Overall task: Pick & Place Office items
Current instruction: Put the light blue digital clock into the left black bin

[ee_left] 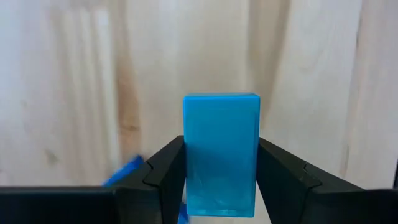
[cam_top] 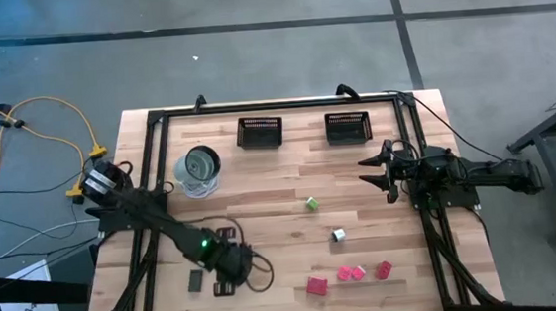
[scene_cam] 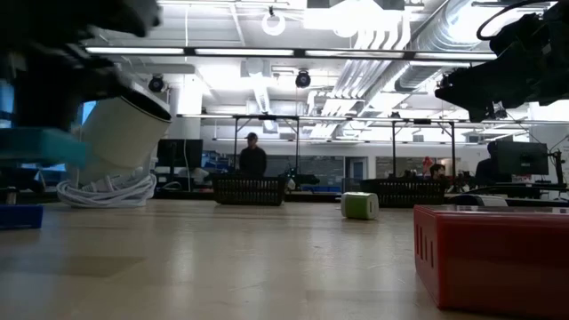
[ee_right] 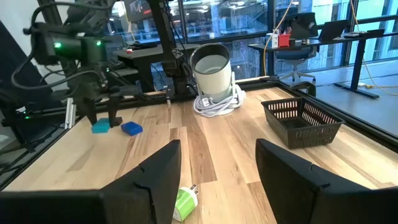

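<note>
My left gripper point(ee_left: 221, 180) is over the table's near left part point(cam_top: 229, 267), shut on a teal block point(ee_left: 221, 149). The right wrist view shows this block point(ee_right: 101, 127) from afar, with a darker blue piece point(ee_right: 131, 129) lying on the table beside it. A black piece point(cam_top: 196, 279) lies left of the gripper. A green piece point(cam_top: 312, 203), a white-and-green piece point(cam_top: 338, 235) and several red and pink pieces point(cam_top: 347, 273) rest on the table's right half. My right gripper point(ee_right: 217, 180) is open and hovers near the right edge point(cam_top: 369, 168). My left gripper pinches the teal block between its two fingers, one finger point(ee_left: 171, 171) on each long side of the block's lower half point(ee_left: 221, 186). The fingers point down from above. The block point(scene_cam: 36, 147) is lifted clear of the table, with its shadow on the wood below.
Two black mesh baskets point(cam_top: 259, 132) point(cam_top: 347, 127) stand at the far edge. A white cylinder on a coiled cable point(cam_top: 198, 172) stands at far left. A large red piece point(scene_cam: 493, 253) sits near the low camera. Bare wood lies in the table's middle point(cam_top: 274, 225).
</note>
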